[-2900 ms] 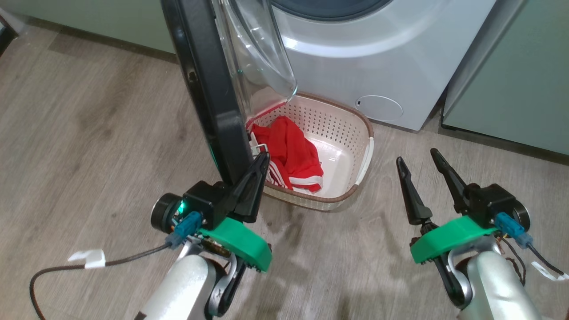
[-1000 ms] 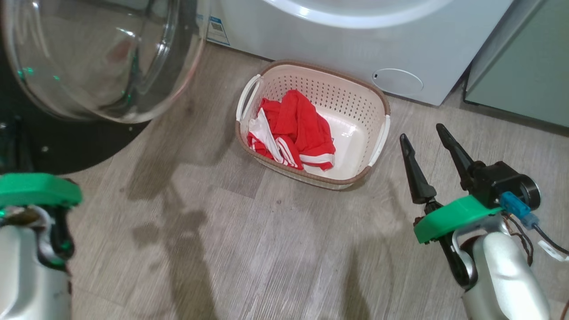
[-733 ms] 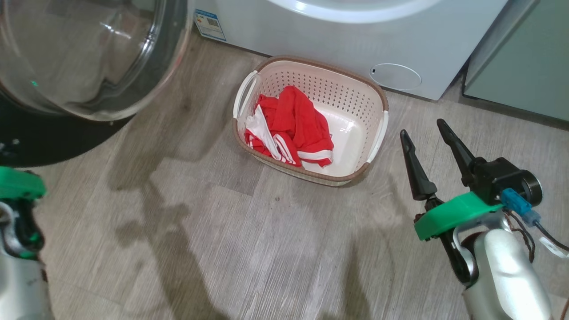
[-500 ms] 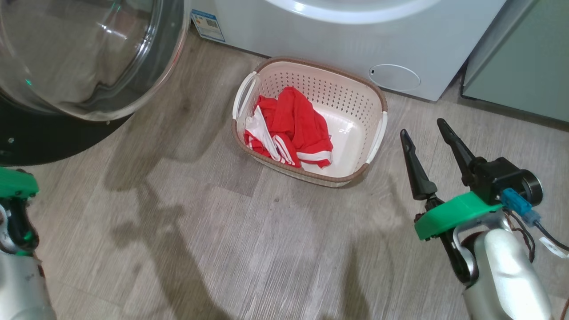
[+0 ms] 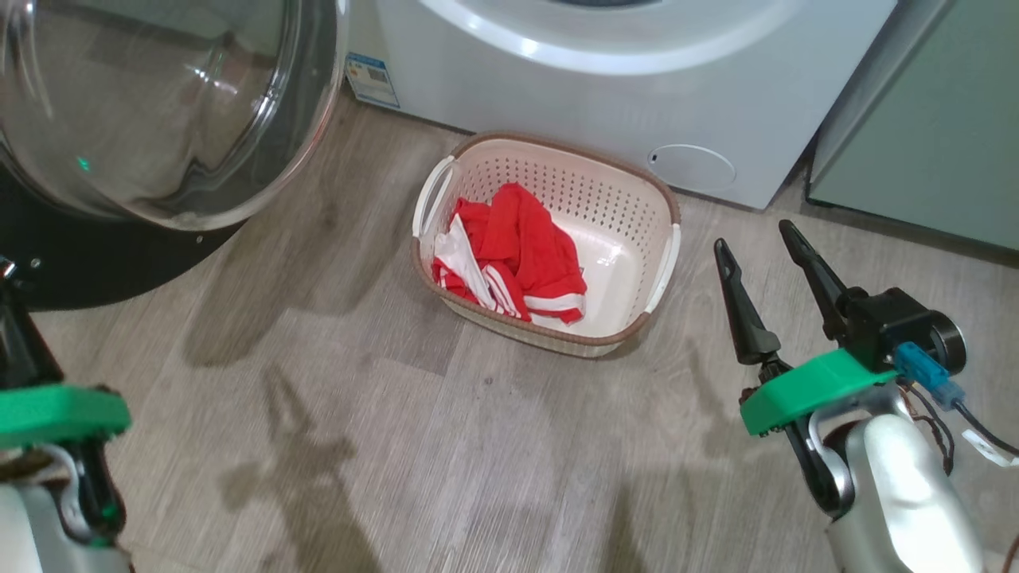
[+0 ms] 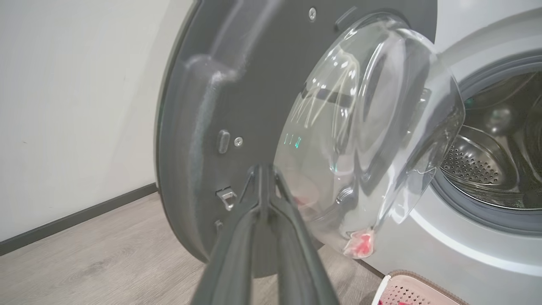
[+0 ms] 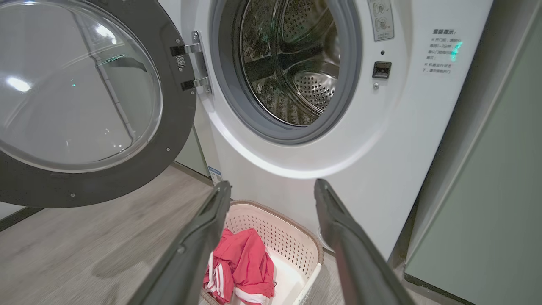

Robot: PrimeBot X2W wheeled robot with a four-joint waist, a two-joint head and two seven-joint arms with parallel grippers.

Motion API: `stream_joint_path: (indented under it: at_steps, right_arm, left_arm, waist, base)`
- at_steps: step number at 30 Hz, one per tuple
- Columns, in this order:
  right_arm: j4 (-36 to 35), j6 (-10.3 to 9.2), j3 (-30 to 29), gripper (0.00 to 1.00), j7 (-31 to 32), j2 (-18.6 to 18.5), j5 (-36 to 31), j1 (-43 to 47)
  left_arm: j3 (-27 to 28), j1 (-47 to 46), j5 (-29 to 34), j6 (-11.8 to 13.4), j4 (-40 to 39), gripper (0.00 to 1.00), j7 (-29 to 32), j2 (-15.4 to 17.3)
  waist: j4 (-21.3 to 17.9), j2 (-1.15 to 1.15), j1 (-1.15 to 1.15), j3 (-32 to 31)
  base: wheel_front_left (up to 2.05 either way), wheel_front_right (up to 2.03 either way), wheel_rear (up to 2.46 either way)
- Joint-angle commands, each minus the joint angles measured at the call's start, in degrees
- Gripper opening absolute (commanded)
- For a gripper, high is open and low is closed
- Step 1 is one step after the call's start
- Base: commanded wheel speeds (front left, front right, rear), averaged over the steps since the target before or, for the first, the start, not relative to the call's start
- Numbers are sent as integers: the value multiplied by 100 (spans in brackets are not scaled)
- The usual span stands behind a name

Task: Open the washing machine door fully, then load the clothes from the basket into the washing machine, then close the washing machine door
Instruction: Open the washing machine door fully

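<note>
Before washing machine (image 5: 597, 103), basket (image 5: 605, 199) on floor (image 5: 398, 446) holding clothes (image 5: 517, 247), door (image 5: 159, 111) swung wide at left. Left gripper (image 6: 262, 169) pressed together by door's inner face; right gripper (image 5: 753, 237) spread, empty, just beside basket

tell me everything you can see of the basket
The basket is a cream rectangular plastic tub with rounded corners, perforated walls, a brown woven-look rim and a white handle at each end. It stands upright on the wood-look floor just before the washing machine, below its drum; whether its far rim touches the machine cannot be told. The red clothes with white stripes lie bunched in its left half; the right half's pale bottom is bare.
</note>
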Motion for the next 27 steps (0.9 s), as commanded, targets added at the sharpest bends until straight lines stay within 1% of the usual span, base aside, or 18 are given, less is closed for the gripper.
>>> stream_joint_path:
  at_steps: [1,2,8,12,14,19,23,27]
  right_arm:
    - [-165,0,112,100,-65,48,32,-30]
    - [-155,0,108,100,-77,51,43,-23]
    - [-98,0,44,100,-148,65,68,13]
    - [-65,0,5,100,-190,70,87,29]
    - [-52,0,1,100,-214,72,131,40]
    - [17,0,-30,100,-284,73,229,103]
    - [63,0,-45,100,-336,73,307,195]
    - [96,0,-44,100,-368,73,354,302]
  left_arm:
    - [110,-40,42,-33,-261,85,-53,141]
    - [54,75,55,-30,-399,100,-53,117]
    - [-528,646,47,34,-984,100,-53,61]
    - [-989,859,0,120,-1239,100,-42,56]
    - [-1217,902,43,121,-1333,100,-17,55]
    - [-1671,912,140,145,-1376,100,101,54]
    - [-1821,863,170,207,-1274,100,113,54]
    - [-1950,872,239,199,-1163,100,96,60]
  waist:
    - [-19,0,0,-29]
    - [-36,0,0,-49]
    - [-188,0,0,-158]
    - [-385,0,0,-200]
    - [-506,0,0,-213]
    - [-867,0,0,-322]
    - [-1164,0,0,-453]
    - [-1428,0,0,-586]
  base:
    - [0,0,0]
    - [0,0,0]
    - [0,0,0]
    - [0,0,0]
    - [0,0,0]
    - [0,0,0]
    - [0,0,0]
    - [0,0,0]
